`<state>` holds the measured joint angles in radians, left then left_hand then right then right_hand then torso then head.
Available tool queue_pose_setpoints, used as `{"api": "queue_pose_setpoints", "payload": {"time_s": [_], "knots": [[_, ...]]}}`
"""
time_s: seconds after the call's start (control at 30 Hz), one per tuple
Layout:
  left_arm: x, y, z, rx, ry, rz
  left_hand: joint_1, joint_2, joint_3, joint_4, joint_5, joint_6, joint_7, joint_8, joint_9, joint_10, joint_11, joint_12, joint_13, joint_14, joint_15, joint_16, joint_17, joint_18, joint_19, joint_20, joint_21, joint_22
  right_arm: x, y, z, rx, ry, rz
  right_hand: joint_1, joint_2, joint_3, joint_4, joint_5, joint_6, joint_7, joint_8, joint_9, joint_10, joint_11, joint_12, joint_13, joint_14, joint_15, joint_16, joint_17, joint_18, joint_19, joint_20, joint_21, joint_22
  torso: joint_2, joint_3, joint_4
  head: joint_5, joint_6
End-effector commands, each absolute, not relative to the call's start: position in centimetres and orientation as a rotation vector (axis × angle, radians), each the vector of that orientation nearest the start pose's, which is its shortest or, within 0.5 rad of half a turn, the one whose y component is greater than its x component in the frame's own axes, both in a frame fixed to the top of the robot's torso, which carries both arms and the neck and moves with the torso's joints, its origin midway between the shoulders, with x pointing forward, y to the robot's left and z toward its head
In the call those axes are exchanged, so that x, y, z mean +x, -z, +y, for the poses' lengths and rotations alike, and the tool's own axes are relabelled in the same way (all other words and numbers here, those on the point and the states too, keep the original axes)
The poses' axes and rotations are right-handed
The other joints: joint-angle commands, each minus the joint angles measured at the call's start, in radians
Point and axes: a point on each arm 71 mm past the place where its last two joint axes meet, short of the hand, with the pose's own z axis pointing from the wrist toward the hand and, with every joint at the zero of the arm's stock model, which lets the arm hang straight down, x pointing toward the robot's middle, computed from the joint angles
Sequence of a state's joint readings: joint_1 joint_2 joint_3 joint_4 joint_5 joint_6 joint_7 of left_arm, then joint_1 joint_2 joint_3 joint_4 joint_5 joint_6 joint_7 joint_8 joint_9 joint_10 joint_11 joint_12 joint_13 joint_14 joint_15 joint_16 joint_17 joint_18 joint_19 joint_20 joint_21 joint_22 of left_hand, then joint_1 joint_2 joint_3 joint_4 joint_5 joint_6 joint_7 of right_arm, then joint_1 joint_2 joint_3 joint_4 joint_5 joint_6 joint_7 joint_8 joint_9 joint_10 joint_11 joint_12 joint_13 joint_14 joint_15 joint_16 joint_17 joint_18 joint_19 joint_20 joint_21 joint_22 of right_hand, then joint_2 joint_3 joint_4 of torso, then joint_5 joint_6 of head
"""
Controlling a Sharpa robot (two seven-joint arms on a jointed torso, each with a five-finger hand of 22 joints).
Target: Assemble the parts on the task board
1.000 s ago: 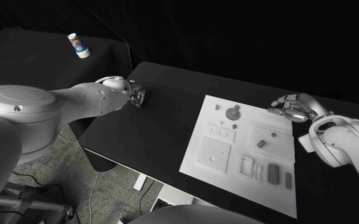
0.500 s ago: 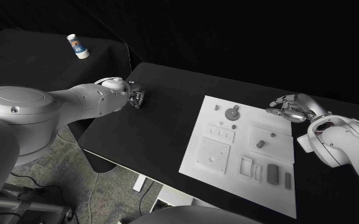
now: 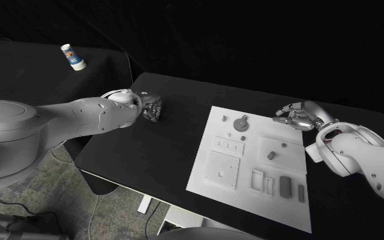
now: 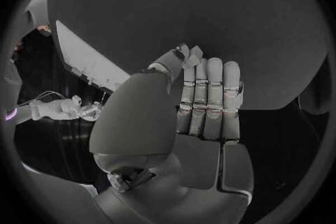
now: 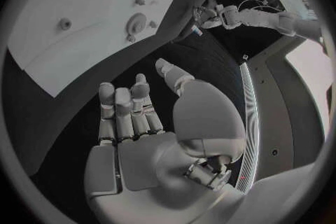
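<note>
1. The board (image 3: 240, 179) lies in the middle of the table (image 3: 152, 151), with small parts (image 3: 286, 186) on it, untouched.
2. The right hand (image 3: 294, 116) hovers by the board's far corner, holding nothing, fingers loosely curled and slightly apart.
3. The left hand (image 3: 151, 108) rests well off the board, fingers curled and pressed together, empty.
4. Assembly seems not yet begun; next, the right hand likely needs to reach a part and pinch it.

A black bench (image 3: 152, 151) runs slantwise from the upper middle of the frame to the lower right, and the white task board (image 3: 240, 195) lies flat on its right half, with small grey parts (image 3: 286, 186) resting on the board.
</note>
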<state>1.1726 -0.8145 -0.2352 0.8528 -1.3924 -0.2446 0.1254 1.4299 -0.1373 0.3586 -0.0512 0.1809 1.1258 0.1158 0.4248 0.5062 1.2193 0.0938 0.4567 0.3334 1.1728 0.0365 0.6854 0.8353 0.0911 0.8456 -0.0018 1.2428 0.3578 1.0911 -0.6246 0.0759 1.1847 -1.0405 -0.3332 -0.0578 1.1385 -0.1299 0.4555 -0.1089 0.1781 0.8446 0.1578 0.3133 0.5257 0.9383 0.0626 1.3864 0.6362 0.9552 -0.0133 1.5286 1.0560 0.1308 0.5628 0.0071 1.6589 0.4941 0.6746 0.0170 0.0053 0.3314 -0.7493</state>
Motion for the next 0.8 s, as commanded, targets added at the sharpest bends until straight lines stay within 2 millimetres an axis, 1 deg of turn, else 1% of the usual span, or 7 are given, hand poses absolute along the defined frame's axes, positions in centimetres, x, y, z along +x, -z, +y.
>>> {"api": "queue_pose_setpoints", "payload": {"time_s": [0.03, 0.27, 0.37, 0.4, 0.43, 0.57, 0.8], "knots": [[52.8, 26.3, 39.1, 0.078, 0.241, 1.839, 0.007, 0.010, 0.008, 0.000, 0.006, 0.009, -0.003, -0.003, 0.012, 0.010, -0.003, -0.005, -0.003, 0.010, 0.001, -0.001, 0.000, 0.021, 0.010, 0.000, 0.005, 0.001, 53.5, 22.9, -19.1, 0.446, -0.841, 1.751, 0.000, 0.008, 0.001, 0.007, 0.005, 0.000, 0.006, 0.007, 0.001, 0.006, 0.000, 0.006, -0.001, 0.001, -0.005, -0.001, -0.002, 0.009, -0.002, 0.002, 0.097, -0.001, 0.001, 0.0013, -0.0008, -0.029, 0.012], [53.2, 23.6, 34.0, 0.077, 0.423, 1.798, 0.007, 0.009, 0.011, -0.001, 0.006, 0.008, -0.001, -0.004, 0.012, 0.012, -0.002, -0.007, -0.003, 0.016, 0.001, -0.001, 0.000, 0.022, 0.013, 0.000, 0.007, 0.001, 53.2, 23.0, -18.2, 0.518, -0.900, 1.781, -0.002, 0.011, 0.002, 0.009, 0.005, 0.001, 0.006, 0.008, 0.002, 0.008, 0.000, 0.007, -0.001, 0.002, -0.005, 0.000, -0.002, 0.009, -0.001, 0.002, 0.098, -0.001, 0.001, 0.0011, -0.0013, -0.073, 0.033], [53.0, 22.5, 31.1, 0.077, 0.526, 1.771, 0.006, 0.006, 0.013, -0.003, 0.005, 0.008, 0.000, -0.005, 0.011, 0.013, 0.000, -0.010, -0.004, 0.022, 0.000, -0.002, 0.001, 0.023, 0.016, 0.000, 0.009, 0.002, 53.1, 23.2, -17.9, 0.578, -0.931, 1.807, -0.003, 0.012, 0.003, 0.010, 0.005, 0.002, 0.006, 0.009, 0.002, 0.008, -0.001, 0.008, -0.001, 0.003, -0.005, 0.000, -0.001, 0.009, 0.000, 0.002, 0.098, -0.001, 0.001, 0.0010, -0.0013, -0.105, 0.039], [52.8, 22.2, 30.2, 0.090, 0.553, 1.765, 0.006, 0.005, 0.013, -0.004, 0.005, 0.007, 0.001, -0.005, 0.011, 0.013, 0.001, -0.010, -0.004, 0.023, 0.000, -0.002, 0.001, 0.023, 0.017, 0.000, 0.010, 0.002, 53.0, 23.3, -17.7, 0.594, -0.938, 1.816, -0.003, 0.012, 0.003, 0.010, 0.005, 0.003, 0.006, 0.009, 0.002, 0.008, -0.001, 0.008, -0.001, 0.003, -0.005, 0.000, -0.001, 0.009, 0.000, 0.002, 0.098, -0.001, 0.000, 0.0006, -0.0013, -0.111, 0.040], [52.7, 21.7, 28.9, 0.107, 0.589, 1.752, 0.005, 0.004, 0.015, -0.005, 0.005, 0.006, 0.002, -0.006, 0.011, 0.014, 0.002, -0.012, -0.005, 0.027, 0.000, -0.002, 0.001, 0.024, 0.020, -0.001, 0.011, 0.003, 52.9, 23.4, -17.5, 0.626, -0.951, 1.829, -0.003, 0.012, 0.003, 0.010, 0.005, 0.003, 0.006, 0.009, 0.002, 0.009, -0.001, 0.008, -0.001, 0.003, -0.005, 0.000, -0.001, 0.009, 0.000, 0.002, 0.098, -0.001, 0.001, -0.0001, -0.0014, -0.125, 0.044], [52.0, 21.1, 25.9, 0.143, 0.675, 1.720, 0.004, 0.003, 0.016, -0.006, 0.005, 0.005, 0.003, -0.007, 0.011, 0.015, 0.004, -0.014, -0.005, 0.030, 0.000, -0.003, 0.001, 0.024, 0.022, -0.001, 0.012, 0.003, 52.6, 23.8, -16.8, 0.712, -0.983, 1.865, -0.005, 0.013, 0.003, 0.012, 0.005, 0.004, 0.005, 0.010, 0.003, 0.009, -0.001, 0.009, -0.001, 0.003, -0.005, 0.001, -0.001, 0.009, 0.001, 0.002, 0.099, -0.001, 0.001, -0.0007, -0.0030, -0.153, 0.058], [50.9, 19.9, 21.9, 0.200, 0.792, 1.661, 0.002, -0.001, 0.017, -0.008, 0.005, 0.002, 0.006, -0.009, 0.010, 0.014, 0.007, -0.018, -0.007, 0.033, 0.001, -0.004, 0.001, 0.025, 0.024, -0.001, 0.013, 0.003, 51.6, 24.7, -14.9, 0.866, -1.033, 1.935, -0.009, 0.014, 0.003, 0.014, 0.004, 0.007, 0.005, 0.012, 0.003, 0.011, -0.001, 0.010, -0.001, 0.004, -0.005, 0.002, -0.001, 0.009, 0.001, 0.002, 0.099, -0.001, 0.001, -0.0002, -0.0020, -0.217, 0.075]]}}
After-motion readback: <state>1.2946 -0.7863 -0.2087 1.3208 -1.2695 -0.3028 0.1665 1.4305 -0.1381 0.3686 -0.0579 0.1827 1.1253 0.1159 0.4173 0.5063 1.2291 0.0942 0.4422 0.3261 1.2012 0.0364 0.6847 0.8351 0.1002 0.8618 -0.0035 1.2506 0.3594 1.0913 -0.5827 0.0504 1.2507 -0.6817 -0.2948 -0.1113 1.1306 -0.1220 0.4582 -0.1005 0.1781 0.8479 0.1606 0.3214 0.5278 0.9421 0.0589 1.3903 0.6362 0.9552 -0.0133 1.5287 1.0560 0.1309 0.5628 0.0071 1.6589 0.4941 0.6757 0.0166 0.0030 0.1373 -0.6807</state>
